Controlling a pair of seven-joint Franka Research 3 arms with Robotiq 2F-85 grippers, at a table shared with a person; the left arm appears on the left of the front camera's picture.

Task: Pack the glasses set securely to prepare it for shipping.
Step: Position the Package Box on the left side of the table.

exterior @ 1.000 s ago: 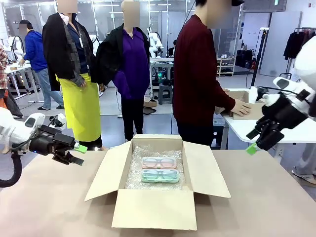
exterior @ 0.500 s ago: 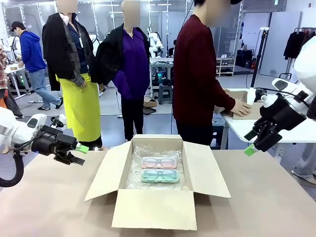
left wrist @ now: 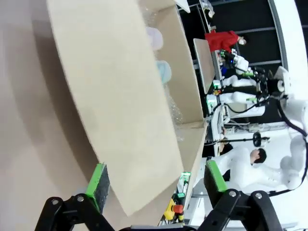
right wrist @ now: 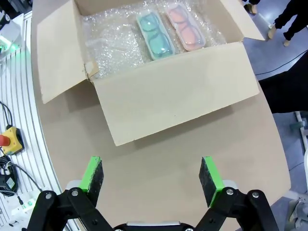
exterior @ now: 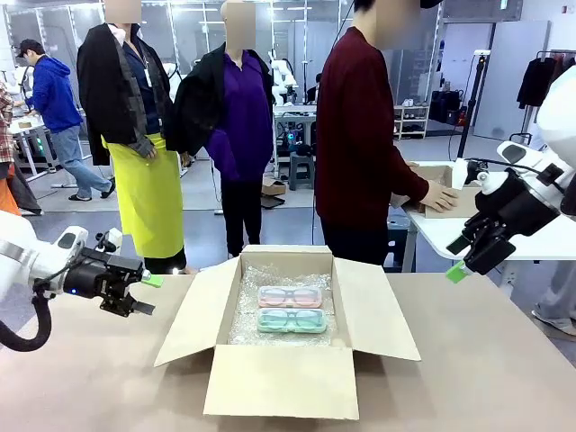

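Note:
An open cardboard box [exterior: 279, 378] stands mid-table, lined with bubble wrap [exterior: 261, 276]. Inside lie two flat translucent cases side by side: the pale pink case [exterior: 290, 296] farther from me and the mint green case [exterior: 291, 320] nearer. The right wrist view shows the green case [right wrist: 155, 35] and the pink case [right wrist: 185, 26] from above. My left gripper [exterior: 142, 294] hovers open, left of the box's left flap [left wrist: 120, 101]. Open too, my right gripper [exterior: 457, 267] hangs above the table's right side, away from the box's right flap [right wrist: 178, 103].
A person in a dark red top [exterior: 360, 135] stands at the far side, turned toward a side table with a hand on a small cardboard box [exterior: 445, 193]. The tabletop [exterior: 81, 378] is bare brown around the big box.
My left gripper has drifted slightly right and down toward the box's left flap. The right gripper has barely moved. A distant person at the back left walked on.

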